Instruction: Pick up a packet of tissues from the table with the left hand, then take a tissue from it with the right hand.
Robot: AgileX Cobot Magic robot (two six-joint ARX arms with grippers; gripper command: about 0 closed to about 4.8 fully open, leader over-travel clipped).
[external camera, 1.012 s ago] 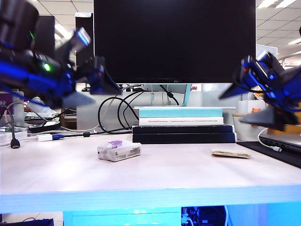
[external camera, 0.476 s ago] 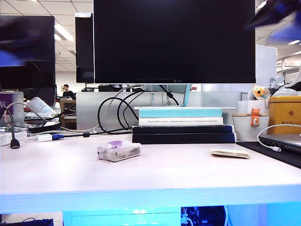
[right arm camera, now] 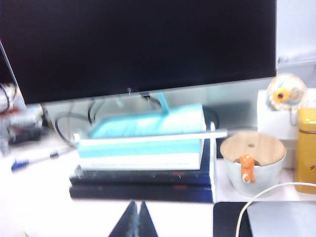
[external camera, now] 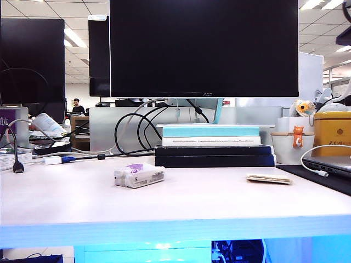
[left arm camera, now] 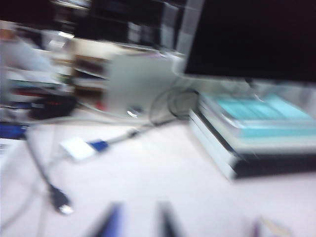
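Note:
The packet of tissues (external camera: 139,175), whitish wrap with a purple patch, lies on the table (external camera: 66,203) left of centre. The flat beige tissue (external camera: 269,178) lies to the right, near the black mat. Only a bit of my right gripper shows in the exterior view. In the blurred left wrist view, my left gripper (left arm camera: 140,219) hangs above bare table with its two fingers apart and nothing between them. In the right wrist view, my right gripper (right arm camera: 137,215) is shut, tips pressed together and empty, pointing at the stack of books (right arm camera: 143,163).
A big black monitor (external camera: 203,49) stands behind the stack of books (external camera: 214,145). Cables and a USB plug (external camera: 17,167) lie at the left. A white cup with an orange figure (external camera: 290,148), a yellow tin (external camera: 332,134) and a laptop (external camera: 329,164) sit at the right.
Both arms, a second ago low over the table's left and right sides, have swung up out of the exterior view, all but a bit of the right gripper. The packet and the tissue have not moved.

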